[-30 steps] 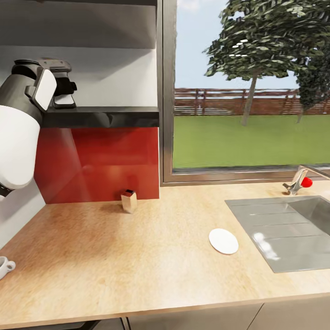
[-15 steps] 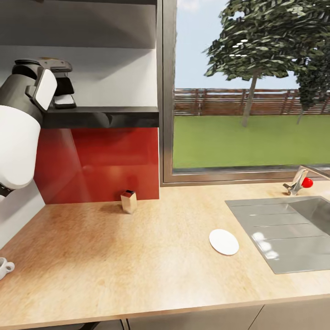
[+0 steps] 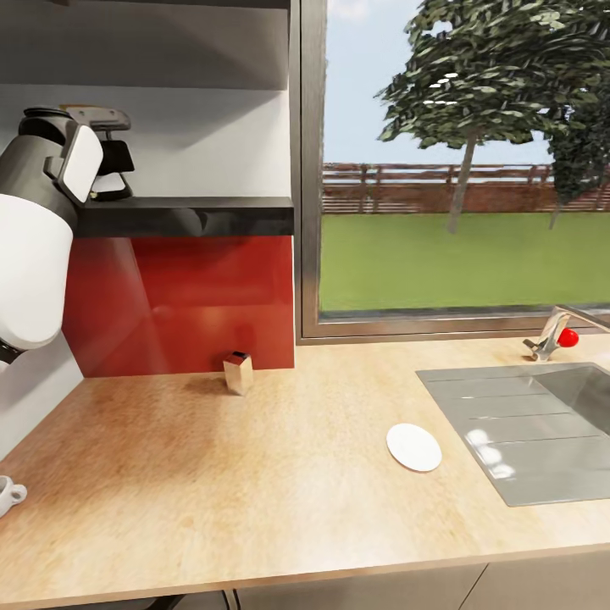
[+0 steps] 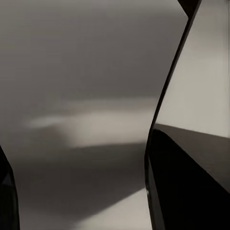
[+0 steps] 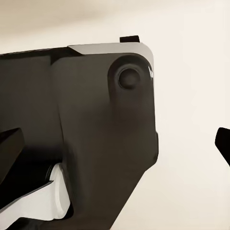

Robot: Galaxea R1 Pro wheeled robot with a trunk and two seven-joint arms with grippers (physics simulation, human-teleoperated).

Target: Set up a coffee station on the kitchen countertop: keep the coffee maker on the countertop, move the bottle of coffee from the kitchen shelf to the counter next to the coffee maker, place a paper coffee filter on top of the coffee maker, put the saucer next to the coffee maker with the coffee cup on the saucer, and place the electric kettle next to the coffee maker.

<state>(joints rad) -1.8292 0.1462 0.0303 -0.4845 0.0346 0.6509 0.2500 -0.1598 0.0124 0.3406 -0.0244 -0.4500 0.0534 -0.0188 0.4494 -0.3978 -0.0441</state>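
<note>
Nearest, the coffee cup (image 3: 8, 494) sits at the tabletop (image 3: 254, 500) left edge (only partly seen). The saucer (image 3: 413, 446) lies alone beside the sink (image 3: 525, 428), with bare room around it. Farther back, a small shaker (image 3: 238, 372) stands before the red backsplash (image 3: 182, 301). The left hand (image 3: 106, 165) is up at the shelf (image 3: 186, 216); its opening cannot be told. No writing is readable.

Your head camera looks forward and down across the counter (image 3: 254, 474) toward the window (image 3: 462, 169), with the sink (image 3: 525, 432) at its right and your left arm (image 3: 34, 229) raised near the shelf (image 3: 186, 216). Your left wrist camera sits very close to blurred grey surfaces. Your right wrist camera sits close against a dark robot housing (image 5: 96, 129).
</note>
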